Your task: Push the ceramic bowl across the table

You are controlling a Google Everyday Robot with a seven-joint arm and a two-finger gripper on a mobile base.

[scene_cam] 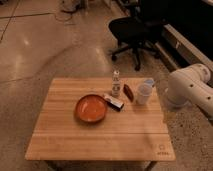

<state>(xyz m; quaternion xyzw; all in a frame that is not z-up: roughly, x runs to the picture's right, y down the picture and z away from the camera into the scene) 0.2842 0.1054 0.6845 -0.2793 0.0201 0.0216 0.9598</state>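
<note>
Orange-brown, the ceramic bowl (91, 108) sits near the middle of the table (60, 140), with nothing touching its left side. The arm (190, 85) hangs beside the right edge. Its gripper is out of view, so I cannot tell its state. The push looks not yet begun.

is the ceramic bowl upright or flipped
Upright: the ceramic bowl shows its open inside, facing up on the table. The end effector is out of view; only the arm shows at right.
</note>
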